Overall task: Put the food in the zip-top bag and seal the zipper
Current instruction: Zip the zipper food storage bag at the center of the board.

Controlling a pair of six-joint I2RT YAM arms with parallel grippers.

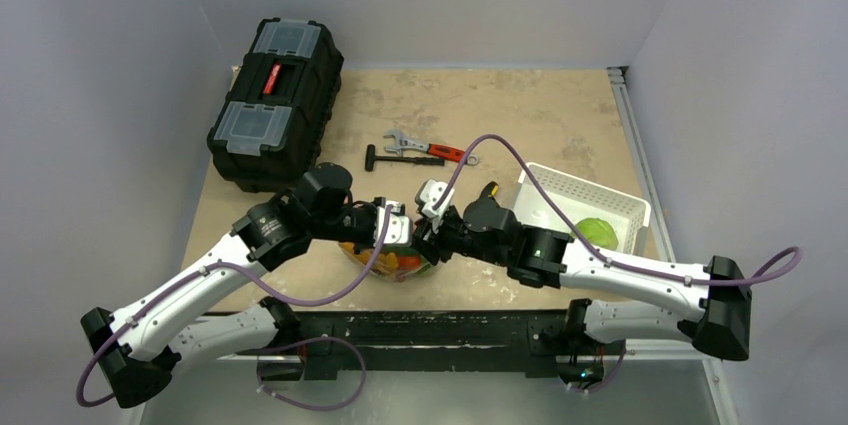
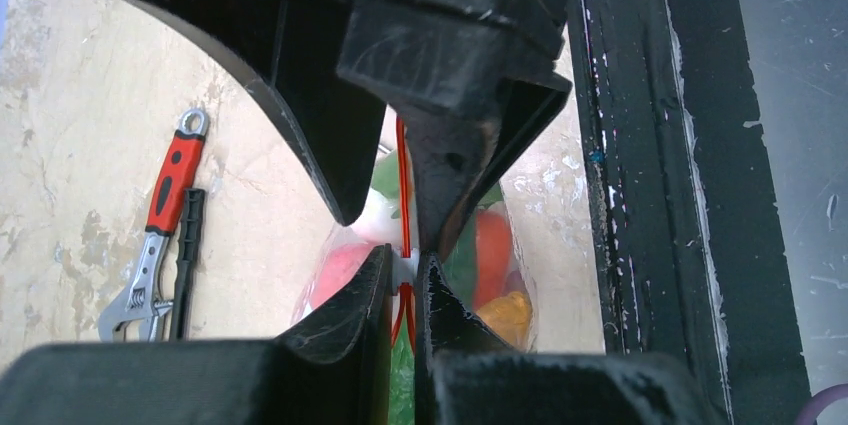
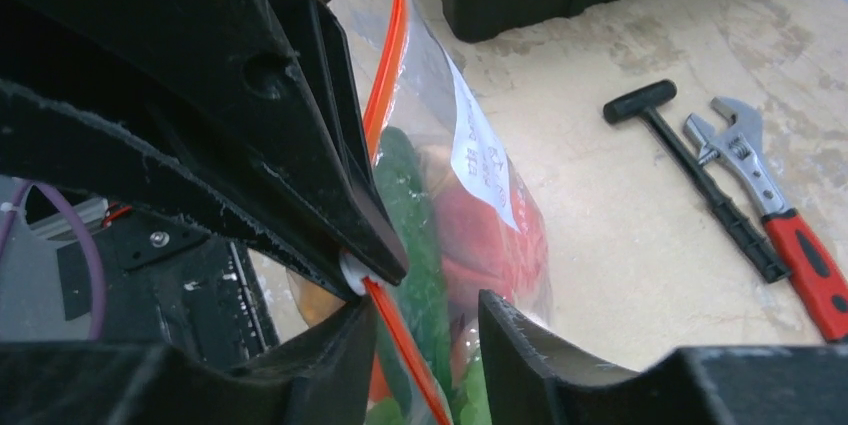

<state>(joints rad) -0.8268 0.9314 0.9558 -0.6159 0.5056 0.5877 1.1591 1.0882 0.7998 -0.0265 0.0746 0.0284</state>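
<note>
Left fingers (image 2: 352,320) are clamped together on the zipper (image 2: 403,185), right at its white slider (image 3: 352,273). Right fingers (image 3: 530,345) stand apart, and I see the zip-top bag (image 3: 478,160) in the gap between them, not gripped. Food (image 3: 410,245) shows through the bag below both pairs of fingers: green, red and orange pieces.

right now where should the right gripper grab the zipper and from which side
Take the flat orange zipper strip just past the white slider, on the stretch the left gripper leaves free. It stands edge-on like a thin ribbon, so close one finger on each face. The open right gripper has the strip against one finger; probably centre it first.
</note>
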